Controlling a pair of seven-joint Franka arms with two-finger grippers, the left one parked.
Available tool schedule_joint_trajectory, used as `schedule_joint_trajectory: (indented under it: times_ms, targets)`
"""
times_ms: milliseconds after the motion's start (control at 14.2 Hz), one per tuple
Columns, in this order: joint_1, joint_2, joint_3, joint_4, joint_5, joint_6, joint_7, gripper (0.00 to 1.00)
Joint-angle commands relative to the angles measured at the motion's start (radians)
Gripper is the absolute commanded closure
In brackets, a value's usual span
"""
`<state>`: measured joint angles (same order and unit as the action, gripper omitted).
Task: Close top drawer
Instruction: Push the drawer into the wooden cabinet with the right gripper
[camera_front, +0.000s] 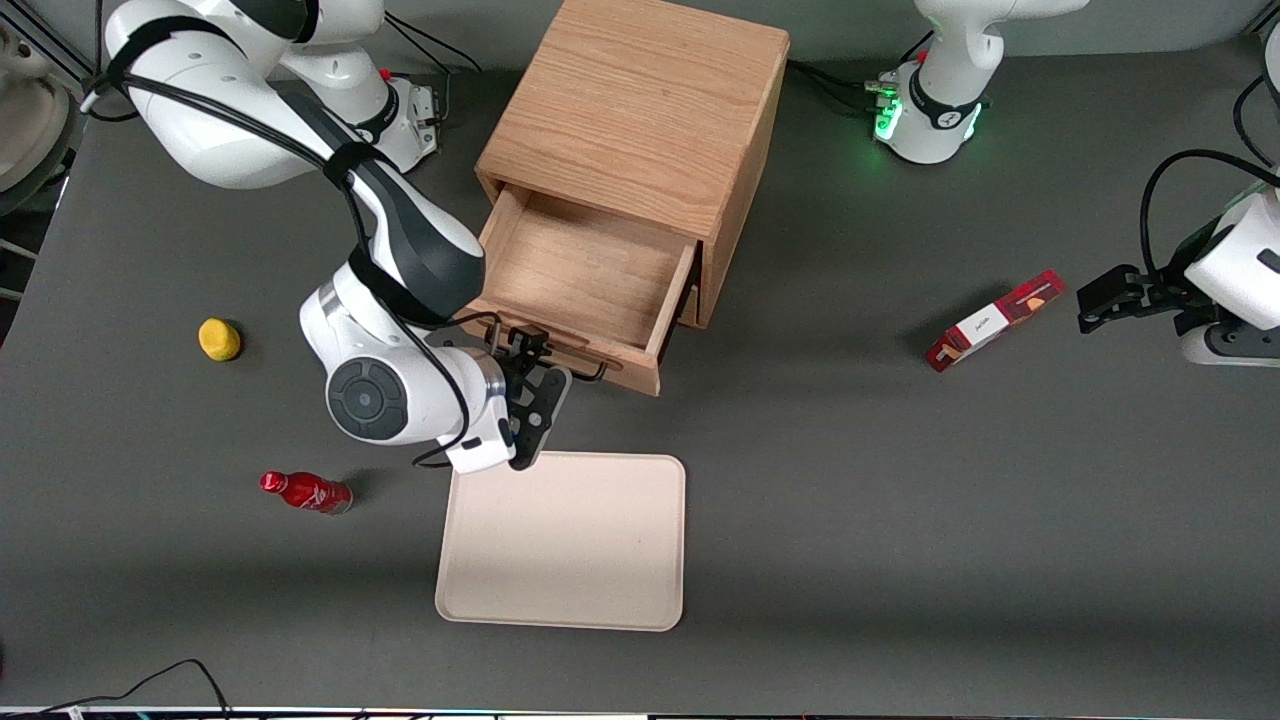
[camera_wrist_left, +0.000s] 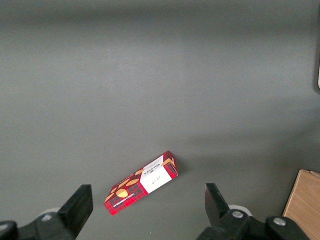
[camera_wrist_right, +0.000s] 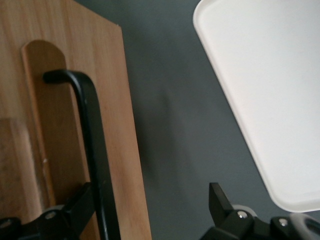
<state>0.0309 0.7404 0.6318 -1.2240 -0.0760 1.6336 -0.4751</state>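
At centre frame of the front view, the drawer (camera_front: 590, 285) stands pulled well out of the cabinet (camera_front: 640, 110), its inside bare. Its front panel faces the tray (camera_front: 565, 540), which lies nearer the camera.

Gripper (camera_front: 535, 385): at the drawer front, level with the handle (camera_front: 560, 350), between drawer and tray. The wrist view shows its fingers spread wide, one finger (camera_wrist_right: 82, 207) touching or just beside the handle (camera_wrist_right: 92, 145) and drawer front (camera_wrist_right: 75, 75), the other (camera_wrist_right: 222, 202) out over bare table (camera_wrist_right: 170, 125). Nothing is gripped.

Step in hand, by judgement: contact at the drawer front, push not yet made, since the drawer is still far out. The next move calls for a straight push along the drawer's travel, toward the cabinet. Pressing on the panel rather than the thin wire would be safer. An off-centre push may skew the drawer or shift the cabinet.

Views compared: only the front view shows how far the drawer is open; the lower drawer is barely seen. Only the wrist view shows finger spread and closeness to the handle, plus the tray (camera_wrist_right: 260, 85) edge. The left wrist view shows a red box (camera_wrist_left: 141, 182) on the table and nothing of the drawer.

Also on the table, upper to lower left of the front view: a yellow object (camera_front: 219, 339) and a red bottle (camera_front: 306, 492) lying down; the box (camera_front: 993, 320) is at right.
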Motion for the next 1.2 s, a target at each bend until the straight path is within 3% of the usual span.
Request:
schedule_joint_trajectory:
  times_ms: [0, 1129]
  targets:
    - [-0.042, -0.114, 0.014, -0.165, 0.054, 0.05, 0.02, 0.0]
    - [-0.039, -0.203, 0.062, -0.321, 0.136, 0.12, 0.078, 0.0]
